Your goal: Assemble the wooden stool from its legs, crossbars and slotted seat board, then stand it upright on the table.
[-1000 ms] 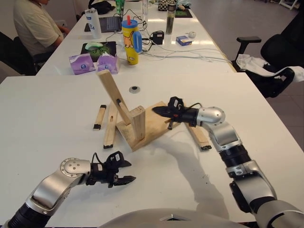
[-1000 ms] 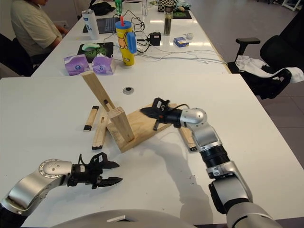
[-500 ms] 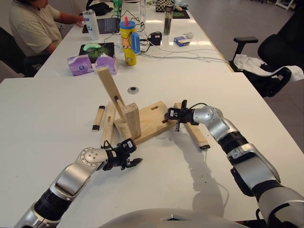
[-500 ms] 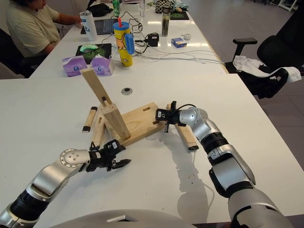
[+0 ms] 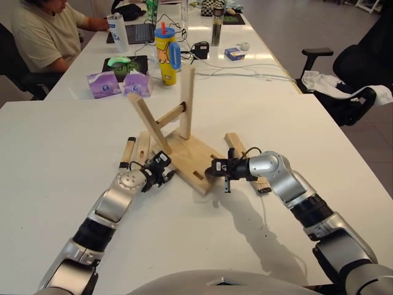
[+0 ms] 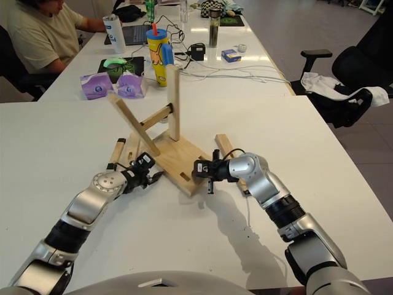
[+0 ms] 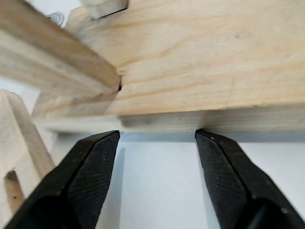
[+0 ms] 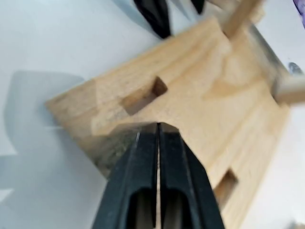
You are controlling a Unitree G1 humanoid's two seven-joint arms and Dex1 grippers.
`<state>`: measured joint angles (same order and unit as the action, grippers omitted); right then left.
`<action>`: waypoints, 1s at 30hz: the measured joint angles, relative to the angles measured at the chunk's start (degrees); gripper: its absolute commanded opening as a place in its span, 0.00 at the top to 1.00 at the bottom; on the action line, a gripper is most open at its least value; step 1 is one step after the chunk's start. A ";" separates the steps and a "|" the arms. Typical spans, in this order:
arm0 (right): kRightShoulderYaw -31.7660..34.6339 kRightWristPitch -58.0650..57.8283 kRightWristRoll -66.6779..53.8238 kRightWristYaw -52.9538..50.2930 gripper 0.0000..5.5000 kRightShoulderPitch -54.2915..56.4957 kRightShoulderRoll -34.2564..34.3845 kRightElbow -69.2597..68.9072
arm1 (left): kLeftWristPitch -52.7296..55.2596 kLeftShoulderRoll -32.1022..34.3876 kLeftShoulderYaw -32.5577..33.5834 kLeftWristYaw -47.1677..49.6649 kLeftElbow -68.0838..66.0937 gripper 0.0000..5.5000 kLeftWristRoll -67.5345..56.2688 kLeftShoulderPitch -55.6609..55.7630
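The slotted seat board [image 5: 195, 161] lies flat mid-table with two legs in it. One leg [image 5: 186, 101] stands upright, the other leg [image 5: 145, 121] leans, and a crossbar [image 5: 171, 115] joins them. My left gripper [image 5: 164, 174] is open at the board's left edge. In the left wrist view that gripper [image 7: 157, 136] has its fingertips just short of the board's side face [image 7: 190, 119]. My right gripper [image 5: 221, 169] is shut, its tips against the board's near right edge. The right wrist view shows its closed fingers [image 8: 143, 162] at the board's edge beside an empty slot [image 8: 143, 95].
A loose leg [image 5: 244, 158] lies right of the board, behind my right gripper. Two more wooden pieces [image 5: 128, 151] [image 5: 142, 146] lie left of it. A cable grommet sits behind the stool. Cups, tissue packs and cables crowd the far table; a person sits at the far left.
The board with its legs has turned, so both legs and the crossbar now show side-on. My left gripper moved forward to the board's left edge. My right gripper drew nearer along the right edge.
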<state>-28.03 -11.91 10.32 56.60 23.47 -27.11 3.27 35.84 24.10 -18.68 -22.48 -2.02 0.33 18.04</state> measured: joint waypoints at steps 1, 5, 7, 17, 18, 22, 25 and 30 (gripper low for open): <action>-0.22 -0.36 0.01 -0.65 1.00 -0.41 0.69 -0.47 | -0.46 -0.54 0.30 0.20 -1.76 0.46 0.41 1.07; -0.14 -2.80 -0.17 -2.41 1.00 -1.48 1.81 -1.80 | -3.94 -1.90 0.80 0.20 -6.77 0.46 1.24 3.19; -0.18 -4.00 -0.17 -3.69 1.00 -2.36 3.02 -2.98 | -5.19 -2.52 1.03 0.13 -9.00 0.46 1.97 4.31; 11.99 -3.48 -10.48 -17.11 1.00 -6.34 13.09 -7.08 | -10.33 -4.51 14.16 6.88 6.07 0.46 0.15 1.27; 13.08 -3.78 -11.45 -17.79 1.00 -6.35 13.47 -7.50 | -8.57 -4.47 16.07 7.63 9.47 0.46 -0.28 0.50; 16.12 -7.82 -14.23 -20.59 0.95 -7.09 14.72 -8.51 | 0.23 -4.19 24.33 10.91 21.09 0.47 -1.48 -1.88; 19.12 -13.73 -20.25 -21.07 0.87 -8.69 16.59 -9.65 | 3.18 -3.83 28.77 11.55 22.30 0.47 -2.55 -5.13; 24.67 -17.68 -26.95 -24.72 0.74 -8.98 19.55 -10.20 | 1.44 -5.03 31.84 10.38 15.74 0.47 -6.08 -8.76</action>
<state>-3.36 -29.59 -16.63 31.87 14.48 -7.56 -6.93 37.28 19.07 13.16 -12.10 13.72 -5.76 9.27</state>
